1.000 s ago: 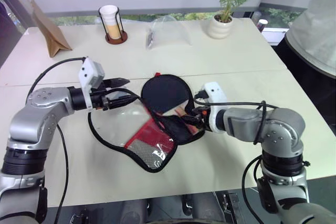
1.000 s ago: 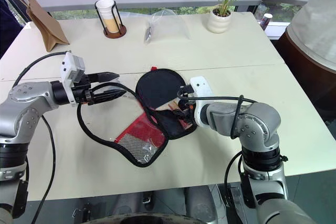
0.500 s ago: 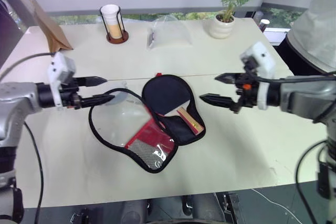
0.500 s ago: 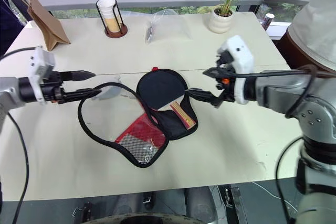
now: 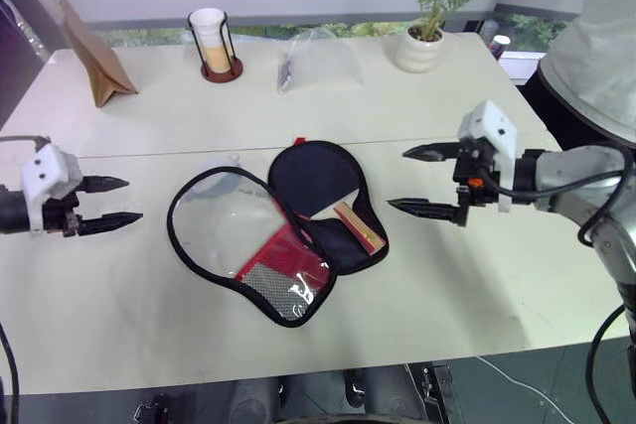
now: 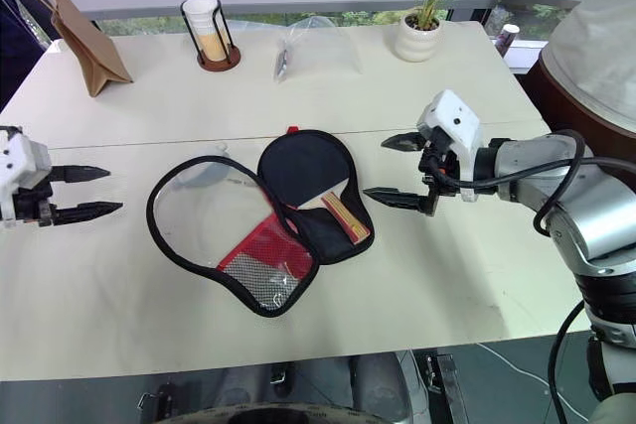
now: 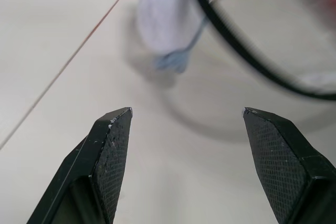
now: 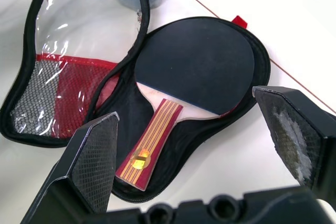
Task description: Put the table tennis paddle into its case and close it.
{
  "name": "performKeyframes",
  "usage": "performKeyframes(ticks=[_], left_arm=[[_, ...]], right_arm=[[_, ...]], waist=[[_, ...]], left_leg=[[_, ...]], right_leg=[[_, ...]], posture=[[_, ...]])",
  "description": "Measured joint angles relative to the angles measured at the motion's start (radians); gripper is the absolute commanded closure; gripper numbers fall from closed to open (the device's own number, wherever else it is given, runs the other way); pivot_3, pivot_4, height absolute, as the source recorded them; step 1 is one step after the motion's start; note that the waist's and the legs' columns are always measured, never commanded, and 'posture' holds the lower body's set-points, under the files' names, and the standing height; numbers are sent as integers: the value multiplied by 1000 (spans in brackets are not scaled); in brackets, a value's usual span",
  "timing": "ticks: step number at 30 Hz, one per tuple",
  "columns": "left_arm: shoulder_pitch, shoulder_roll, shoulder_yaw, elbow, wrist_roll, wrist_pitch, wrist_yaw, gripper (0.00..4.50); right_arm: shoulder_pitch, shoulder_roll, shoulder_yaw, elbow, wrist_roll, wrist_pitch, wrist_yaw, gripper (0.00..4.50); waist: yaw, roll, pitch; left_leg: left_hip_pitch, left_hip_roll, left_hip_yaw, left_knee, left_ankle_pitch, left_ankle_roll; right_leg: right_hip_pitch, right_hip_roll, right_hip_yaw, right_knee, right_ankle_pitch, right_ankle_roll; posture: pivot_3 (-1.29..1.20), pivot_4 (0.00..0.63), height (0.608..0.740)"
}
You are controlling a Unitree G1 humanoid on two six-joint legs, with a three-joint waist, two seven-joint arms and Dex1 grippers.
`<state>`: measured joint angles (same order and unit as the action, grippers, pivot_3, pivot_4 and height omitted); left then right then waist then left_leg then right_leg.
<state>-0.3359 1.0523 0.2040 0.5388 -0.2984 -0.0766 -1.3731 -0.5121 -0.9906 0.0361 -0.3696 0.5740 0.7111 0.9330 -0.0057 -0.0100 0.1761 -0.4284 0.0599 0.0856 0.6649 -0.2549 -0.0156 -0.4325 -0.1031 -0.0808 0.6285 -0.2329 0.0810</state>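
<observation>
Nearest on the pale desk lies the case, unzipped and spread flat. Its flap, with a clear window, a red panel and a mesh pocket, lies toward the near left, and its black half lies to the right. The paddle rests in that black half, blade toward the far side and striped handle pointing near and right, inside the zip line.

The left gripper hangs over the left edge of the desk, well apart from the case, its fingers spread fairly wide with nothing between them. The right gripper hovers just right of the case, level with the handle, fingers at full spread and empty.

The right wrist view looks between those fingers straight at the paddle: black rubber face, pale wooden neck, tan and red stripes and a small gold badge on the handle, plus a red tab at the far tip of the case. The left wrist view catches a small pale blue soft thing lying against the flap's black rim, hard to make out from the head views.

Farther back stand a brown paper bag at the left, a cup in a wire holder, a clear plastic bag and a potted plant. A large pale cloth-covered object shows at the far right.
</observation>
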Motion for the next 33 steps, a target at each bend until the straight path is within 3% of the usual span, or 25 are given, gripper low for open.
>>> performKeyframes(ticks=[6, 14, 19, 24, 33], left_arm=[[4, -103, -46, 49, 51, -161, 7, 1043], [71, -252, -100, -124, 37, -178, 20, 1043], [93, -310, -115, -281, -23, -100, 29, 1043], [9, -360, -116, -382, -98, 50, 75, 1043], [-216, -509, -182, -326, -124, 189, 138, 1043]], right_arm=[[8, -12, -21, -5, 24, 34, 42, 20], [83, -64, -118, -24, 98, 44, 175, 20], [74, -72, -134, -3, 99, 47, 179, 20], [70, -84, -173, -1, 120, 70, 178, 20], [70, -100, -255, -33, 177, 125, 142, 20]], waist=[[-2, 0, 0], [-6, 0, 0], [-3, 0, 0], [16, 0, 0], [20, -1, 0]], left_leg=[[0, 1, 0, 0, 0, 0], [1, 2, 0, 1, 0, 0], [2, 2, -1, 2, 0, 0], [2, 2, -1, 3, 0, 0], [2, 1, -2, 4, 0, 0]], right_leg=[[0, 0, 0, 1, 1, 0], [1, 1, 0, 1, 3, 2], [1, 1, 0, 2, 3, 1], [2, 1, 0, 1, 3, 1], [4, 3, 0, 1, 3, 2]], posture=[[0, 150, 740], [0, 150, 740], [0, 150, 740], [0, 150, 740], [0, 150, 740]])
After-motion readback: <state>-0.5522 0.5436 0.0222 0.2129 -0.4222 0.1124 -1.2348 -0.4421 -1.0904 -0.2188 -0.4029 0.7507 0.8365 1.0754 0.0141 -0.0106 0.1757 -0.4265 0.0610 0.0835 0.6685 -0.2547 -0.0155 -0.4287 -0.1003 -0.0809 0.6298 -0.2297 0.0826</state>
